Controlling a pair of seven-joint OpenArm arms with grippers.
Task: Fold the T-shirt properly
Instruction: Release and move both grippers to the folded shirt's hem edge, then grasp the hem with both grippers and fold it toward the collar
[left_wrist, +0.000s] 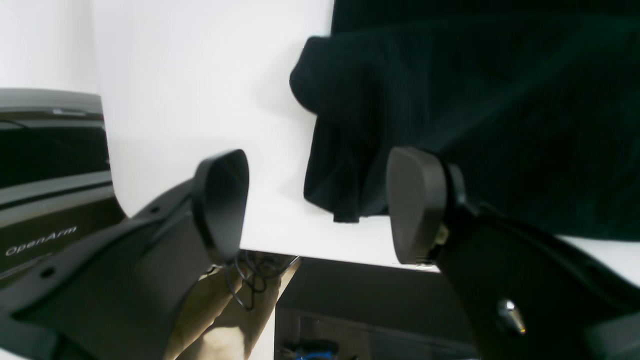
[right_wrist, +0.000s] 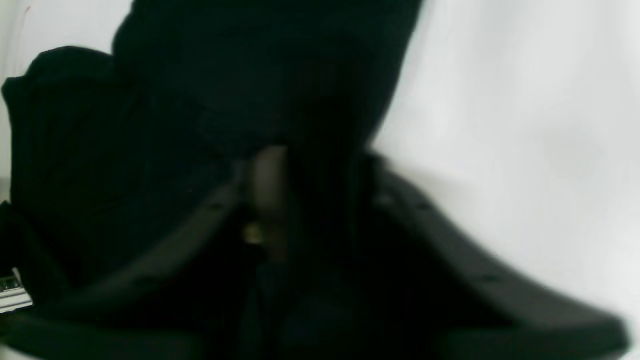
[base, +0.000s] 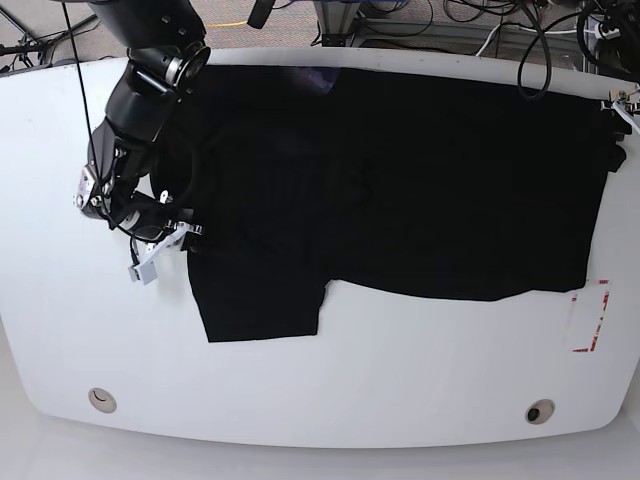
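Note:
The black T-shirt (base: 420, 180) lies spread across the white table (base: 380, 380), with one sleeve (base: 262, 300) hanging toward the front edge and a purplish patch (base: 320, 80) at the far edge. My right gripper (base: 172, 228) is at the shirt's left edge. In the blurred right wrist view it (right_wrist: 310, 200) is shut on black cloth (right_wrist: 200, 100). My left gripper (left_wrist: 320, 205) is open and empty, hovering over the table's edge beside a bunched corner of the shirt (left_wrist: 340, 165).
A red-and-white marker (base: 588, 318) lies on the table at the front right. Two round holes (base: 100, 400) (base: 540, 412) sit near the front edge. Cables (base: 500, 30) run behind the table. A dark OpenArm base (left_wrist: 45, 240) stands left of my left gripper.

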